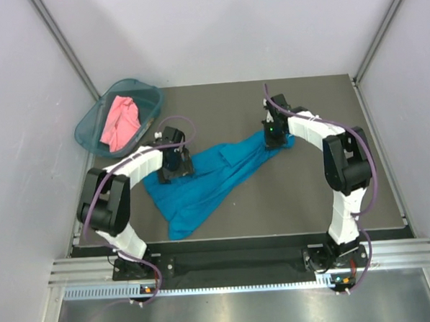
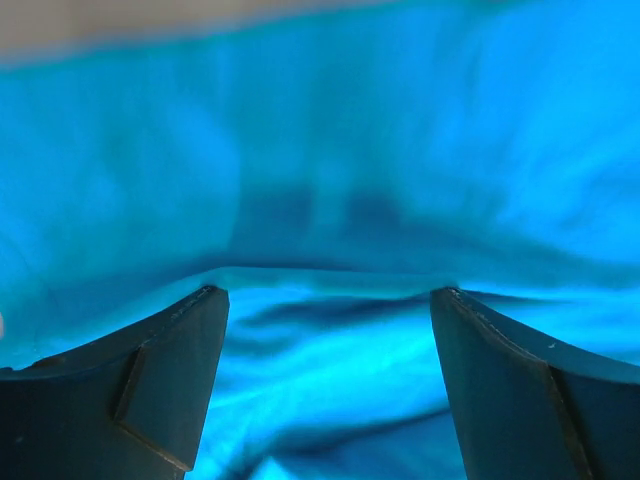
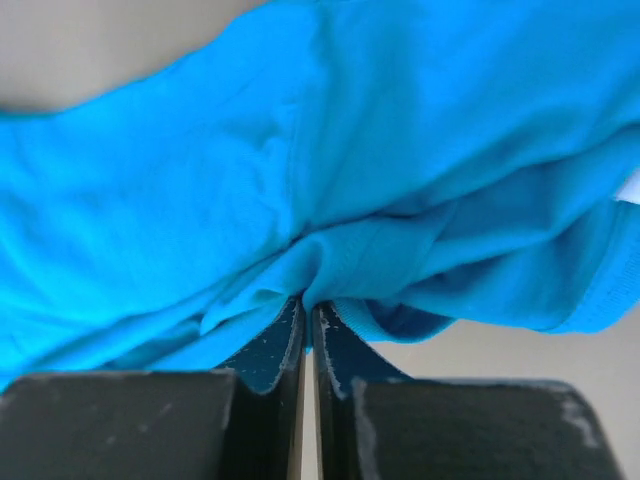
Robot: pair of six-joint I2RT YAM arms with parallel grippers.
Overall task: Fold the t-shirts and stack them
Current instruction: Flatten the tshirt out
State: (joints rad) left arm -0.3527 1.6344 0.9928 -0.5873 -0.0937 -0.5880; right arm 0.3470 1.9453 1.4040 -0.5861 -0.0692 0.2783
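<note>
The teal-blue t-shirt (image 1: 205, 182) lies crumpled in a long diagonal strip across the dark table. My right gripper (image 1: 274, 138) is at the shirt's far right end, and its jaws are shut on a pinched fold of the teal cloth (image 3: 330, 262). My left gripper (image 1: 174, 170) is down on the shirt's left part. There its two fingers (image 2: 170, 385) stand wide apart with teal cloth (image 2: 330, 200) spread between and beyond them, and nothing is pinched. The salmon-pink t-shirt (image 1: 119, 123) lies bunched in the teal basket (image 1: 148, 92) at the far left.
The teal plastic basket stands at the table's back left corner, against the left wall. Grey walls close in the table on three sides. A metal rail (image 1: 235, 262) runs along the near edge by the arm bases.
</note>
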